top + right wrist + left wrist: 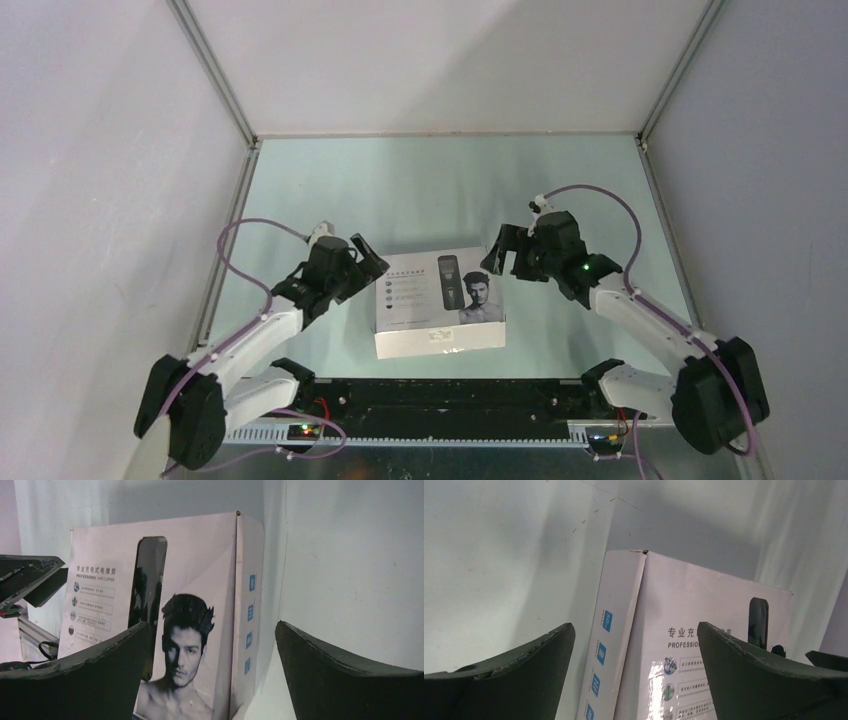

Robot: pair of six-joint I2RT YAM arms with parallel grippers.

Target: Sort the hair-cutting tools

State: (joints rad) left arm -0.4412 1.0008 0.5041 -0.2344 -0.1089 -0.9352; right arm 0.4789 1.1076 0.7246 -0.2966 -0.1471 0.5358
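L gripper [370, 258]: jaws apart, nothing held, just off left far corner of box [440, 300]. Box: 1, white, lid shut, lying flat on table [420, 180] between the 2 grippers. Clipper [447, 280]: 1, slim dark shape in the box's top window. Top cam shows it full length; R wrist cam shows only dark glare there. Blue labels [607, 621]: 4 per side, wrist cams only. R gripper [503, 262]: jaws apart, empty, near right far corner.

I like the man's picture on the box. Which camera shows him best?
Right wrist view: the man's picture is big and clear on the box. The top view shows him tiny. The left wrist view shows the box's lettered end and only the tip of his hair.
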